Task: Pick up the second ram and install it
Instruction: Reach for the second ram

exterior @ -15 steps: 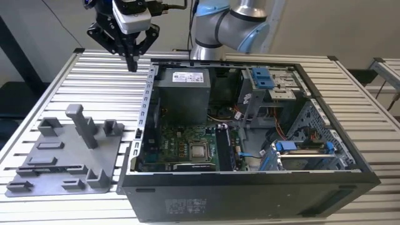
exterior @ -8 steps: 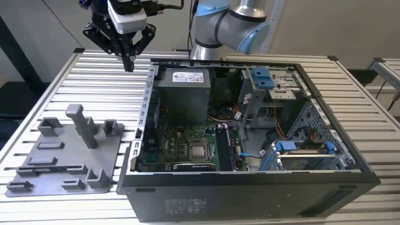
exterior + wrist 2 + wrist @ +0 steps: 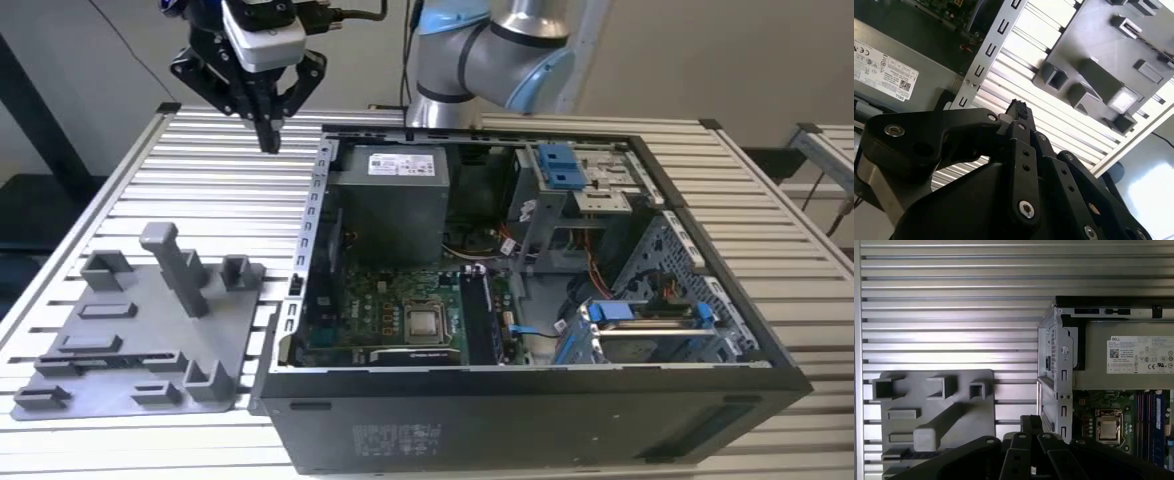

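One robot arm [image 3: 494,50] holds its single gripper [image 3: 271,135] in the air above the slatted metal table [image 3: 200,190], at about ten o'clock from the one open computer case [image 3: 534,440] in the exterior view. The two black fingers are pressed together to a point, with nothing between them. In both wrist views the closed tips [image 3: 1016,107] [image 3: 1031,422] hang over bare slats between case and tray.

One flat grey tray [image 3: 234,330] lies on the table at nine o'clock from the case, close beside it. It carries one tall slanted post [image 3: 178,268] and several low blocks, and one thin dark stick lies in its holders.

Inside the case sit one grey power supply box [image 3: 387,205] with a white label, one processor socket [image 3: 426,322] and a few blue plastic latches. One long dark stick, apparently the first ram [image 3: 477,315], stands on edge in the memory slots at three o'clock from the socket. In the first wrist view it [image 3: 1158,412] shows blue beside the socket [image 3: 1108,429], well apart from the gripper. Whether another stick stands next to it cannot be told.
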Controlling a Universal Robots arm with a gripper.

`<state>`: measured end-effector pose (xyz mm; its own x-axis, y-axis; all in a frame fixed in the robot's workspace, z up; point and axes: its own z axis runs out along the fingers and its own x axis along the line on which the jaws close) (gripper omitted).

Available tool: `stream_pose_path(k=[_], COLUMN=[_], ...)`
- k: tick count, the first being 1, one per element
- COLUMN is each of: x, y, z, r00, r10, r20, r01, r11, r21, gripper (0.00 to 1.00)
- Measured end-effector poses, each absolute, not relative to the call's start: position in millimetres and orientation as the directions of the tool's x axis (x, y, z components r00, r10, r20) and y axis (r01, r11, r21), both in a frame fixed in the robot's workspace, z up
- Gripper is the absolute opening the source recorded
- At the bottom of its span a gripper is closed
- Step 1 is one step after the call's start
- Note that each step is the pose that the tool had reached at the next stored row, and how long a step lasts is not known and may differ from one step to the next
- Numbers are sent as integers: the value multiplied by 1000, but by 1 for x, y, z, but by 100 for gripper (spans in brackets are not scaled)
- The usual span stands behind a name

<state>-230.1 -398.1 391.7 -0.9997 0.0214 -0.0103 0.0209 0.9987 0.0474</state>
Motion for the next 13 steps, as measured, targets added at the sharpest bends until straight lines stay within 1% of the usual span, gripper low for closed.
stream_pose_path(k=[13], x=[-239], y=[-398], z=[392], r00=[-1000], r10=[17], r20=[-7], r01=[16], r11=[999], r21=[47], gripper=[11])
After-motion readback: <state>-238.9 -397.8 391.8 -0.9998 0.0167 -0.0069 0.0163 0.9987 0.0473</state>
